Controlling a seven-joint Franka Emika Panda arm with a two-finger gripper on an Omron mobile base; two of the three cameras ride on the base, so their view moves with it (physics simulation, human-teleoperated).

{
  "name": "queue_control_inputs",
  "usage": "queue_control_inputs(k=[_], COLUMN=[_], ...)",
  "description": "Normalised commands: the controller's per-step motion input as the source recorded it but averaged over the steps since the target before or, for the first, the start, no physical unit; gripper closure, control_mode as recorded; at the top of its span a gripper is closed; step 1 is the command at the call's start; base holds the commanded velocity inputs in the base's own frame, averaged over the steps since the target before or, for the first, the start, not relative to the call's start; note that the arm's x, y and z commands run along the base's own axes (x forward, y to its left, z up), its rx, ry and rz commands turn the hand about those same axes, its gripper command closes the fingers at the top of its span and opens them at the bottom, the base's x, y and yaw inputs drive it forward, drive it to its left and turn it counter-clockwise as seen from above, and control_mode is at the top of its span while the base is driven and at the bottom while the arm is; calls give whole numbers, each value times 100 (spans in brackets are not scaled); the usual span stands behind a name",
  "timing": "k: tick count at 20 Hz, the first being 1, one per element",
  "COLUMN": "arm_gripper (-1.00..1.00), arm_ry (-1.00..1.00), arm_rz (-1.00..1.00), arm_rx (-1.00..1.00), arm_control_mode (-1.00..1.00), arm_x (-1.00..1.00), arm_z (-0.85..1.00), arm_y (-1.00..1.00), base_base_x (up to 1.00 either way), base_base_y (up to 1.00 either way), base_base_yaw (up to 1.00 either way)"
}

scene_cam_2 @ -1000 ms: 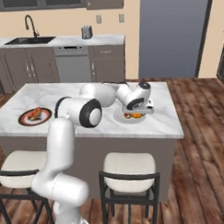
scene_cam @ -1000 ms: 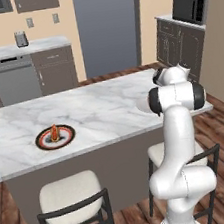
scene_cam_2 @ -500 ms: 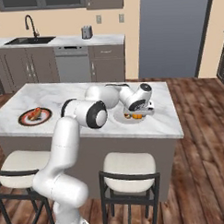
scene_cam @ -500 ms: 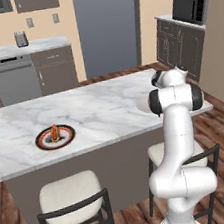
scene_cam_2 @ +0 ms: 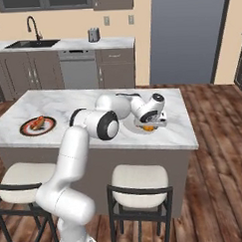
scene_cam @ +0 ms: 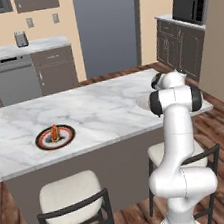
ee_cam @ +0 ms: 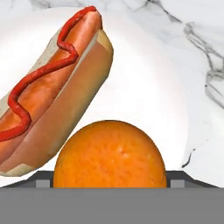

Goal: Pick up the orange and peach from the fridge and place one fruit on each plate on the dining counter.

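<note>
The orange (ee_cam: 109,153) sits low and close in the hand view, just above a plain white plate (ee_cam: 148,83). My gripper (ee_cam: 109,178) is shut on the orange, with a dark fingertip against each side of it. From the right base view, the gripper (scene_cam_2: 149,123) hangs down over that white plate (scene_cam_2: 138,128) near the right end of the dining counter (scene_cam_2: 92,102), and a bit of the orange (scene_cam_2: 149,127) shows beneath it. A dark-rimmed plate (scene_cam: 55,136) lies toward the counter's left end. A grey door stands shut behind. The peach is out of view.
A hot dog (ee_cam: 52,92) with a ketchup line lies on the white plate beside the orange. The dark-rimmed plate (scene_cam_2: 38,125) also holds food. Two stools (scene_cam_2: 140,179) stand at the counter's near side. A sink and toaster sit on the back counter (scene_cam_2: 65,43).
The arm's elbow has slid a little to the right over the counter and the hand has eased slightly right and down over the white plate. Nothing else moved.
</note>
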Motion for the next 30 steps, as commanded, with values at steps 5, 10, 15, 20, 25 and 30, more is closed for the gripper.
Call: queue_control_inputs(k=[5,10,15,20,25,30], arm_gripper=[100,-100,-100,-100,-100,-100], arm_ry=[0,0,0,1,0,-6], arm_rz=[0,0,0,-2,-4,-5], arm_rx=[0,0,0,0,1,11], arm_control_mode=[-100,-100,-100,-100,-100,-100], arm_x=[12,7,0,0,3,0], arm_z=[-16,-2,0,1,10,50], arm_y=[6,9,36,47,26,-3], base_base_x=[0,0,0,0,0,0], base_base_y=[0,0,0,0,0,0], base_base_yaw=[0,0,0,0,0,0])
